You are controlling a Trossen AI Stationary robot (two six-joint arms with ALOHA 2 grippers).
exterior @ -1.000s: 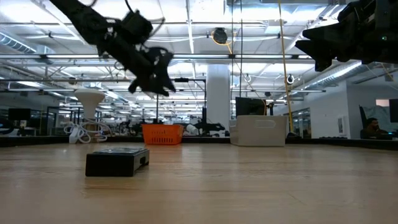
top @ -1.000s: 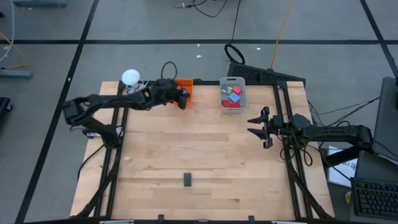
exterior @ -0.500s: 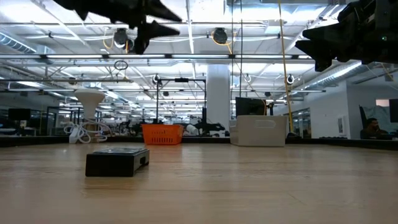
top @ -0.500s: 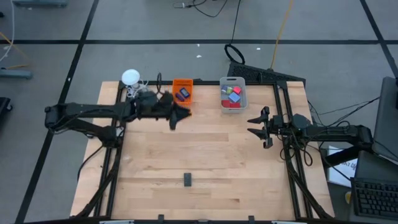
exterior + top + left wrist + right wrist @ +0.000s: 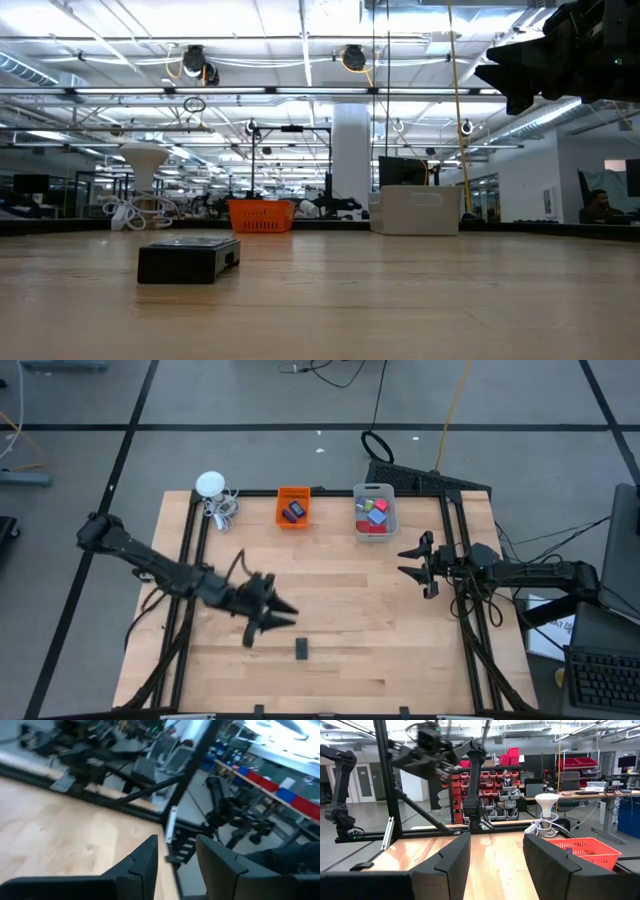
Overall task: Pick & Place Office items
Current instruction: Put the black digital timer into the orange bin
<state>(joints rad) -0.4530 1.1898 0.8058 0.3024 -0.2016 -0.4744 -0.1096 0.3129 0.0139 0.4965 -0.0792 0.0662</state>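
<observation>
My left gripper (image 5: 272, 615) hangs over the near middle of the table (image 5: 350, 590), fingers partly open with nothing between them. In the left wrist view the two dark fingers (image 5: 142, 860) stand partly apart with bare wood, the table edge and the lab beyond.

One item is left on the open table: a flat black block (image 5: 302, 649), near the front edge, just beside the left gripper on its front-right. The low view shows it lying flat, a dark slab (image 5: 188, 260) with squared edges and a slightly glossy top.

The other items are binned. The orange bin (image 5: 293, 507) at the back holds a dark piece or two; the clear bin (image 5: 375, 510) beside it holds red, blue, pink and green bits. A white gadget (image 5: 210, 484) with a coiled cable sits at the back left corner.

My right gripper (image 5: 415, 565) waits at the table's right side, jaws open and empty.

Handling judgement: the block looks rigid, light and low. The smooth top may be slippery, so I would not pinch top to bottom. I would take it across its narrow width, fingers down the two long sides, close to the wood. Risk: it could slide on the wood if one finger touches first.
</observation>
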